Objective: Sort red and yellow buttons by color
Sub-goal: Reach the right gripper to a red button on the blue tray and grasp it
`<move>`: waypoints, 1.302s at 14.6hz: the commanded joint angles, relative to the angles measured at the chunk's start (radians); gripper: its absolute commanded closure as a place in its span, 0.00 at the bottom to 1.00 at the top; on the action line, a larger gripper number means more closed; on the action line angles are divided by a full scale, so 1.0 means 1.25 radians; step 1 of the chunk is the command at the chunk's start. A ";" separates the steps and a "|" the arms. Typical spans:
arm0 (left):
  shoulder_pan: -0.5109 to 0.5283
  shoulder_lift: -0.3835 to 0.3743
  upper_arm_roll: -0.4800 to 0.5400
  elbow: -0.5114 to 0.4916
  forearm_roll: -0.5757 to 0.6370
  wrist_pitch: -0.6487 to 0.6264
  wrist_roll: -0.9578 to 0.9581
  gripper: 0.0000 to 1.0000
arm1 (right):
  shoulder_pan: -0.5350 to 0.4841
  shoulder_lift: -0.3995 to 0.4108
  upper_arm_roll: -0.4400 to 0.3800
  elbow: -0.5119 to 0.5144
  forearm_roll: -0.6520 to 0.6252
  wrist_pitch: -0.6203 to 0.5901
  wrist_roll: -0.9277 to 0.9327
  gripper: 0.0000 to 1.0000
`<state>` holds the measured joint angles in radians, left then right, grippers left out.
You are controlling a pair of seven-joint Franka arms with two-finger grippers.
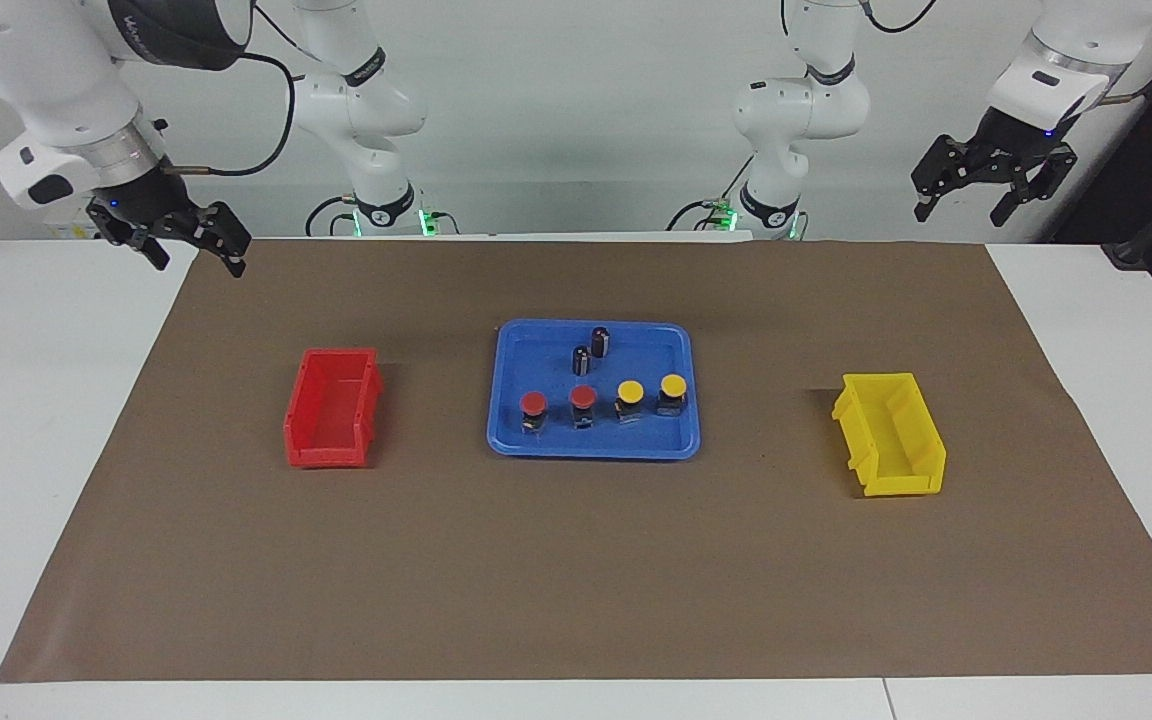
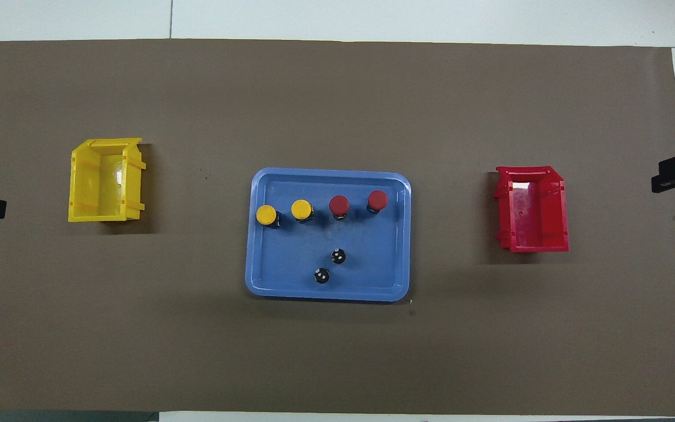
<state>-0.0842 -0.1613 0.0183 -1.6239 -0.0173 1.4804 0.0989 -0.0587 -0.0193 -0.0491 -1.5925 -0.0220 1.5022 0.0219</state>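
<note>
Two red buttons (image 1: 533,403) (image 1: 583,397) and two yellow buttons (image 1: 630,390) (image 1: 673,384) stand upright in a row in a blue tray (image 1: 526,350) at mid-table. The reds are toward the right arm's end. In the overhead view the reds (image 2: 338,205) (image 2: 377,200) and yellows (image 2: 266,214) (image 2: 301,209) show in the same row. My right gripper (image 1: 196,262) hangs open and empty over the middle of the brown mat's side edge. My left gripper (image 1: 964,212) hangs open and empty, raised by the middle of the mat's other side edge.
Two dark cylinders (image 1: 582,360) (image 1: 601,342) stand in the tray, nearer to the robots than the buttons. A red bin (image 1: 328,457) sits toward the right arm's end, a yellow bin (image 1: 901,485) toward the left arm's end. A brown mat (image 1: 576,560) covers the table.
</note>
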 commanded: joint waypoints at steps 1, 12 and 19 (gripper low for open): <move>0.004 -0.015 -0.004 -0.008 0.009 -0.009 -0.008 0.00 | -0.005 -0.016 0.004 -0.018 0.002 0.006 -0.019 0.00; 0.004 -0.015 -0.004 -0.008 0.009 -0.010 -0.008 0.00 | 0.027 -0.002 0.023 0.009 0.005 0.019 -0.010 0.00; 0.004 -0.015 -0.004 -0.008 0.010 -0.010 -0.008 0.00 | 0.270 0.194 0.044 0.163 0.009 0.074 0.295 0.00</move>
<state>-0.0842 -0.1613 0.0183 -1.6239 -0.0173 1.4797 0.0989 0.2269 0.0956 0.0070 -1.4987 -0.0171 1.5622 0.3152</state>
